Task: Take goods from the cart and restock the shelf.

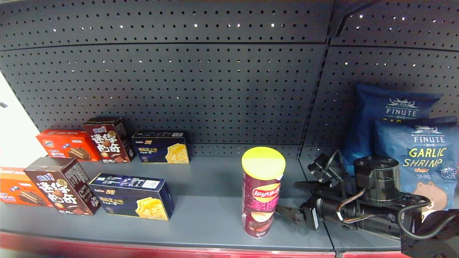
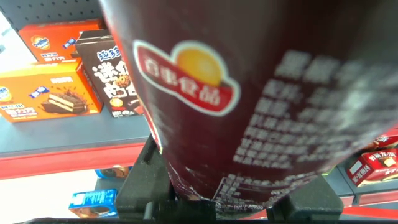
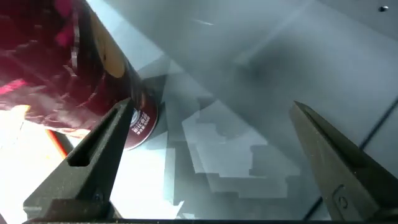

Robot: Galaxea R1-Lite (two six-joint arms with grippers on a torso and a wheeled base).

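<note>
Closest to a lens is the held chip can [image 2: 249,106], a dark red tube clamped in my left end effector [image 2: 217,202]. Black jaws press against it on either side (its label faces the wrist camera), and the shelf's red front edge shows behind it. Across the shelf [image 1: 215,186] from the left come two orange boxes [image 1: 68,144], one at the front edge and one farther back. Beside them stand two brown boxes [image 1: 62,186], one in front and one near the pegboard [image 1: 179,89]. Next are two navy boxes [image 1: 132,197] lying on their long sides, again one in front and one behind. Well apart from those, the standing chip can [image 1: 263,193] is upright near the front edge, with a yellow lid on top. My right end effector [image 1: 292,199] lies low over the shelf just right of it, jaws spread wide and holding nothing. One jaw tip is just beside the can's lower part, and I cannot tell whether it touches. Behind that arm, at the far right, two blue snack bags [image 1: 423,157] stand against the back panel, one in front of the other.
</note>
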